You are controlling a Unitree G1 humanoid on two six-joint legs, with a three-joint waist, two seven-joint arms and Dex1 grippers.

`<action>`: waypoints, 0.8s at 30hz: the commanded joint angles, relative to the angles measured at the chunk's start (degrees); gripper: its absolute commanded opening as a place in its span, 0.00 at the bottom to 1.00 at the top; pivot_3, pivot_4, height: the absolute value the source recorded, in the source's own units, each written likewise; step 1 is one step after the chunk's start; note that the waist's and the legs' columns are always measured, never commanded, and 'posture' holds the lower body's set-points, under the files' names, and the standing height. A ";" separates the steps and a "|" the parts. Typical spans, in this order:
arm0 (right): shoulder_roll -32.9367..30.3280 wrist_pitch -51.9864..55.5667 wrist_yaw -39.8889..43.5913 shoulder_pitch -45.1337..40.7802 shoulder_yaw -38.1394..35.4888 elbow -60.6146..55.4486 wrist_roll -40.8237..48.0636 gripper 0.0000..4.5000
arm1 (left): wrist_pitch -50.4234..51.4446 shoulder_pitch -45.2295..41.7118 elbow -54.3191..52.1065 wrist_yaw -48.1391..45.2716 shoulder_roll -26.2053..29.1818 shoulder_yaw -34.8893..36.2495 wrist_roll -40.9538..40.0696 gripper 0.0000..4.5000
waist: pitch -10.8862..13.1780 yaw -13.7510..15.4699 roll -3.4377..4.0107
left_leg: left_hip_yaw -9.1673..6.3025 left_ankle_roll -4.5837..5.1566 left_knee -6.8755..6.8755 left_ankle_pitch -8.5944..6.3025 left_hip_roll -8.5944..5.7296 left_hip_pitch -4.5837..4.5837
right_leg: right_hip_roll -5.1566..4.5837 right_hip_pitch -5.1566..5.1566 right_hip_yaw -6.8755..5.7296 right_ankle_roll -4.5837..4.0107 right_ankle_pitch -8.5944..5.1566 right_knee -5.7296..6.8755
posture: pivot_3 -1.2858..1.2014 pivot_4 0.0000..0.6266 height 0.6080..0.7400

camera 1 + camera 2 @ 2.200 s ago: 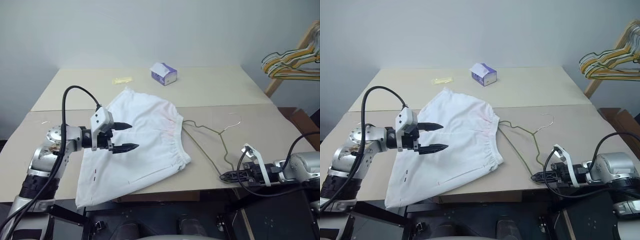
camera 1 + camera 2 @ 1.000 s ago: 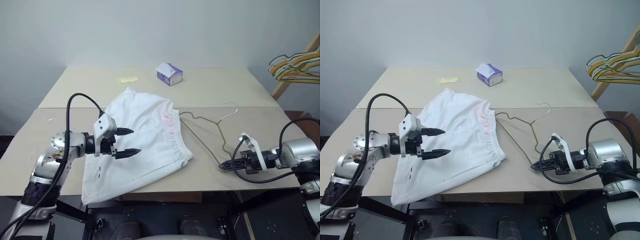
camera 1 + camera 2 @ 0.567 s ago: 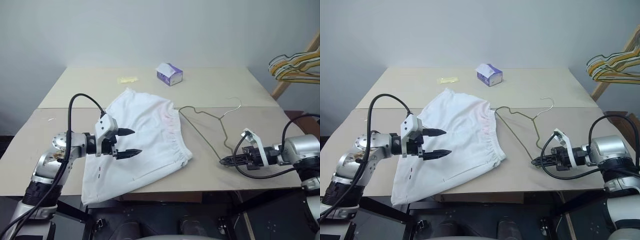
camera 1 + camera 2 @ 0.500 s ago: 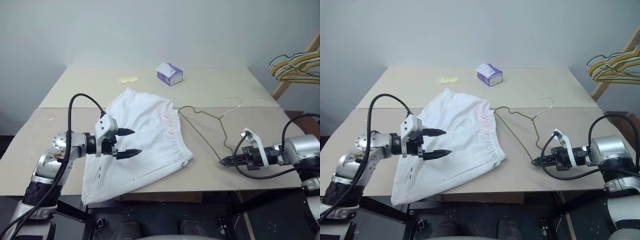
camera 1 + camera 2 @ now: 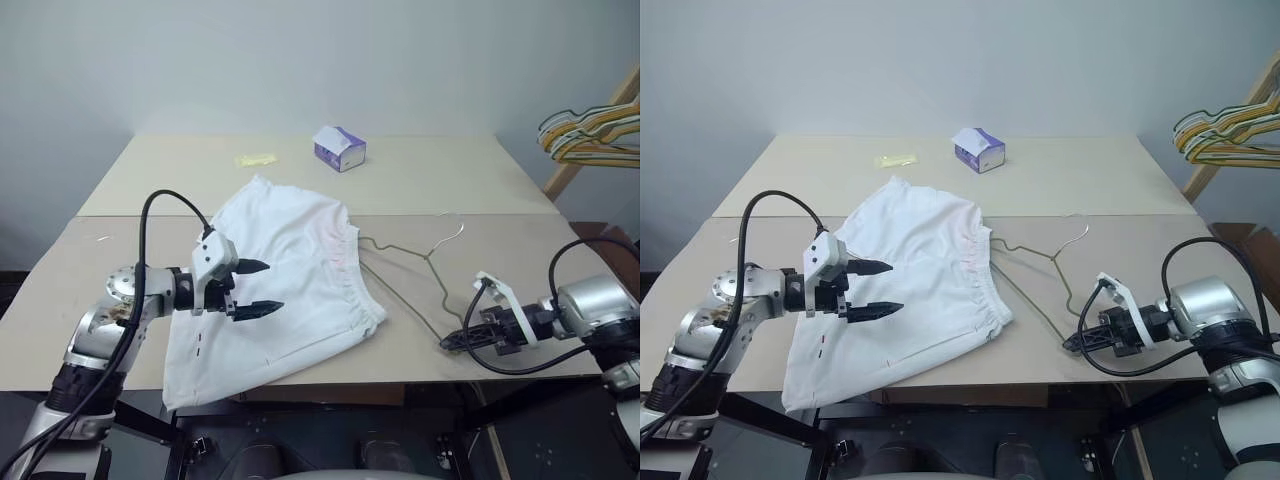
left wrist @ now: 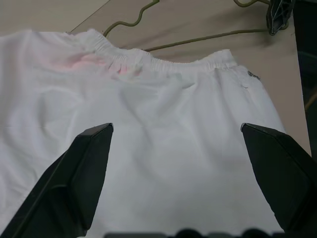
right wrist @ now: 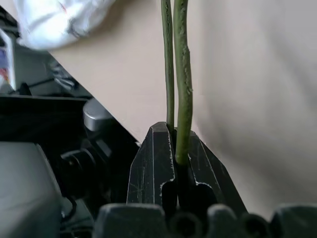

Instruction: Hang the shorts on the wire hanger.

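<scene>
Shorts (image 5: 290, 290) flat on table (image 5: 430, 175), right tool (image 5: 449, 342) clamping wire hanger (image 5: 420, 262) — no containers.

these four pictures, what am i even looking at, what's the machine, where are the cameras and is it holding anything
It is a humanoid robot with two arms, each ending in a gripper with two black fingers. The two wide pictures come from a pair of cameras on its head, looking down over a beige table. The two close-up pictures come from cameras on its wrists, looking along each gripper's fingers.

On the table lie white shorts, a thin wire hanger beside their waistband, a small purple-and-white box and a pale yellow scrap further back. Coloured hangers hang off to the right.

The left gripper is open above the shorts, holding nothing. The right gripper is shut on the wire hanger's near corner; its wrist picture shows the wire clamped between the fingers.
</scene>
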 commanded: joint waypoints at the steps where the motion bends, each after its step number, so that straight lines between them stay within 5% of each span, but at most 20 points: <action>1: 0.82 -5.33 2.94 -5.73 0.86 5.61 -3.60 0.00 | -1.48 -1.61 -0.11 0.05 -0.09 -0.05 0.32 0.99 | 0.00 -0.34 0.03 | 0.02 0.00 0.01 0.00 0.00 0.00 | 0.00 0.00 0.01 0.00 0.02 0.00 | 0.52 0.00 1.00; 13: 6.69 -15.80 9.54 -18.29 12.42 22.35 -8.10 0.00 | -2.30 -0.19 -0.86 0.81 0.09 0.17 1.08 0.99 | -0.01 -0.11 0.05 | 0.01 -0.01 0.02 0.01 0.00 -0.01 | 0.00 0.00 0.01 -0.01 0.03 0.02 | 0.54 0.00 1.00; 24: 13.53 -20.88 9.54 -24.86 12.13 35.18 -11.26 0.00 | -2.42 1.20 -1.81 2.41 -0.39 -0.18 1.90 0.99 | -0.02 0.06 0.10 | 0.00 -0.05 0.02 0.03 0.00 0.04 | 0.00 -0.01 0.01 -0.02 0.03 0.17 | 0.54 0.00 1.00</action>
